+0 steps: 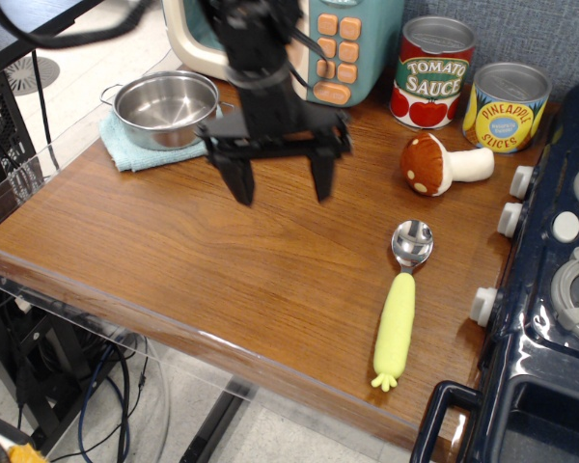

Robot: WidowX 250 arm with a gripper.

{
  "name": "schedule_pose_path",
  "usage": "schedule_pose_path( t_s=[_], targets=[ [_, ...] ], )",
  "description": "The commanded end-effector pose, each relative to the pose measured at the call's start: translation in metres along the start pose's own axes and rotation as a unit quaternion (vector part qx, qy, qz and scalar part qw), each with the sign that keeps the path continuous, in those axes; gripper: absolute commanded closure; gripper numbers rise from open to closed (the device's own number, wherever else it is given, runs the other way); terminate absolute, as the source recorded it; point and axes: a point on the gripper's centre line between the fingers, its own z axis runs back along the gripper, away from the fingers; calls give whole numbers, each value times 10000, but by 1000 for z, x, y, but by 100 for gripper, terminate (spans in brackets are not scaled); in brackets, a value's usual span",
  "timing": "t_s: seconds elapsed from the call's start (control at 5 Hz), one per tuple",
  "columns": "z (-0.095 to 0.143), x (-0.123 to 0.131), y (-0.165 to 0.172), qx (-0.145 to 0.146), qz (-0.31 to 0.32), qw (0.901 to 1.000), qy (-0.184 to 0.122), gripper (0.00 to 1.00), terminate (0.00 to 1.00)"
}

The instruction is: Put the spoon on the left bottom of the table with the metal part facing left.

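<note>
The spoon lies on the brown wood-grain table near its right front corner. Its pale yellow-green handle points toward the front edge, and its shiny metal bowl points toward the back. My gripper is open and empty, fingers pointing down, above the middle of the table. It is to the left of the spoon and somewhat farther back, well apart from it.
A steel pot on a blue cloth stands at the back left. A toy microwave, a tomato sauce can, a pineapple can and a plush mushroom line the back. A dark blue toy stove borders the right.
</note>
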Motion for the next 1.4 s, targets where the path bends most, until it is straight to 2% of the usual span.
schedule_pose_path(
  t_s=[0.0, 0.4, 0.8, 1.2],
  targets=[
    [7, -30, -22, 3, -621, 9976, -319, 0, 0],
    [-24, -47, -50, 210, -1092, 9937, -114, 0, 0],
    [-34, -49, -60, 43, -1186, 9928, 147, 0, 0],
    [-39, -53, -66, 57, -1267, 9915, 304, 0, 0]
  ],
)
